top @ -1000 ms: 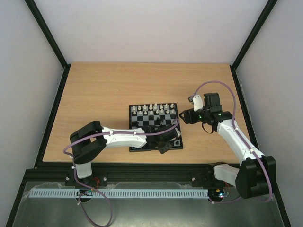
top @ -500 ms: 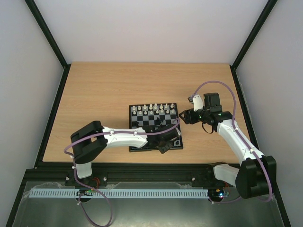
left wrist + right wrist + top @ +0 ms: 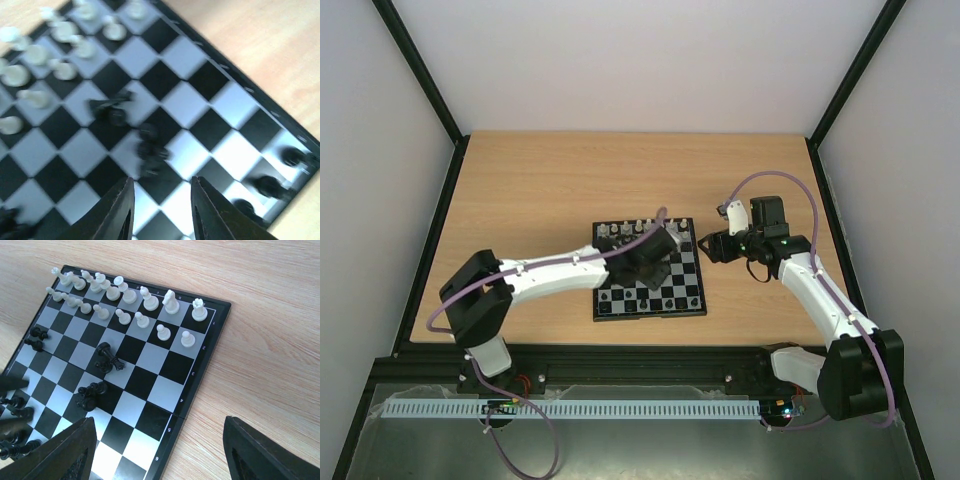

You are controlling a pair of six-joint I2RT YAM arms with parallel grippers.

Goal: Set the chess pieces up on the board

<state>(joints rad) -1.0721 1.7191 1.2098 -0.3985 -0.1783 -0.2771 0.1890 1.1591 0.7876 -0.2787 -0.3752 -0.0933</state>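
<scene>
We hold the left pincer (image 3: 161, 184) spread, empty, over stray black pieces (image 3: 150, 147) on the board (image 3: 172, 102), likely to grab one; right pincer (image 3: 160, 429) hangs spread alongside.

You are looking at a pale, wood-grain worktop (image 3: 540, 190) edged by a dark frame (image 3: 432, 240). The board (image 3: 650, 316) lies flat directly on it, slightly right of the middle, nearer the near edge than the far one, and roughly square to the worktop's edges.
</scene>
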